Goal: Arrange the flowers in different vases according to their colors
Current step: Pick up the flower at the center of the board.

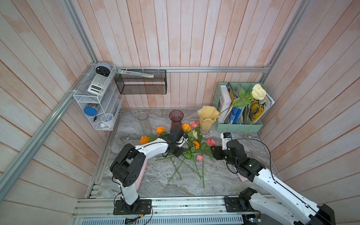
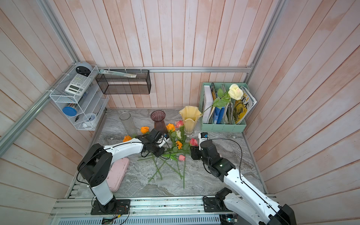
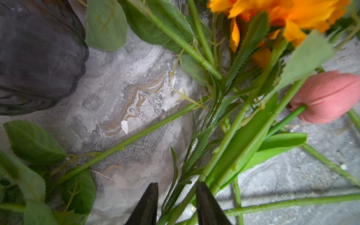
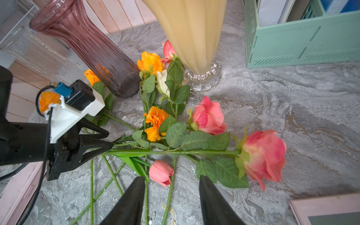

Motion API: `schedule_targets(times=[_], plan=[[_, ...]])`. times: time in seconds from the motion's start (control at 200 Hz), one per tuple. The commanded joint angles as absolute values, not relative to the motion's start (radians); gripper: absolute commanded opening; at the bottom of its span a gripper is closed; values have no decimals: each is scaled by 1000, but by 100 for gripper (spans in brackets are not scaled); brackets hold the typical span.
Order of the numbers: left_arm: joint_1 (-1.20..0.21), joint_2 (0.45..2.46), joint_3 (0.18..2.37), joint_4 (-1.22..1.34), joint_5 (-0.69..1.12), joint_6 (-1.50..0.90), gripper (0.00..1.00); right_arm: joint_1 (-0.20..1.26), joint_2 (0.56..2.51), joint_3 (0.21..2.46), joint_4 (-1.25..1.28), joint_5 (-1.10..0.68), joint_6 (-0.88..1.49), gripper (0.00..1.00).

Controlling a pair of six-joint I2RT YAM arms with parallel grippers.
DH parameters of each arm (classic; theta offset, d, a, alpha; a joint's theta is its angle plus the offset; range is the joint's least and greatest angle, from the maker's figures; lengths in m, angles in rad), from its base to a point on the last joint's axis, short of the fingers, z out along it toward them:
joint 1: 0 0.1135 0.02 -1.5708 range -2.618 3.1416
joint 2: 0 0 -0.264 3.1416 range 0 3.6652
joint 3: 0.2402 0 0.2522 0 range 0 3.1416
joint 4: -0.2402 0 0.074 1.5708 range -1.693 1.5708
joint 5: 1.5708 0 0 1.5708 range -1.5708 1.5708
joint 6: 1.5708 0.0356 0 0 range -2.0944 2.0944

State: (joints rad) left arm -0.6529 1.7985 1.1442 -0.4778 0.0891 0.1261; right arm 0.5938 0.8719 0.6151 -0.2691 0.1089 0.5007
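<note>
Marble tabletop (image 1: 155, 185); purple vase (image 3: 39, 54) near left hand (image 3: 176, 185); stems (image 3: 124, 143) crisscross.

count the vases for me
3: the clear glass vase stands on the left, the dark purple vase in the middle, and the pale yellow vase on the right, holding a cream rose. None looks hidden.

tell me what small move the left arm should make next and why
Probably close the left gripper on the green stem between its fingertips. The jaws stand open, straddling stems that seem to run toward the orange marigold. Only the cream rose is in a vase so far, the yellow vase; several stems cross here, so it may catch more than one.
</note>
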Motion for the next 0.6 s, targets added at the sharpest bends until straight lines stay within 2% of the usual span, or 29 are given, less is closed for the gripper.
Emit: schedule_targets(times=[0.0,0.595], plan=[[-653,1804,1149,-467,85,117,37,588,852,596,-269,104,494,51],[-686,1742,1066,-435,65,99,39,580,833,566,-266,88,493,52]])
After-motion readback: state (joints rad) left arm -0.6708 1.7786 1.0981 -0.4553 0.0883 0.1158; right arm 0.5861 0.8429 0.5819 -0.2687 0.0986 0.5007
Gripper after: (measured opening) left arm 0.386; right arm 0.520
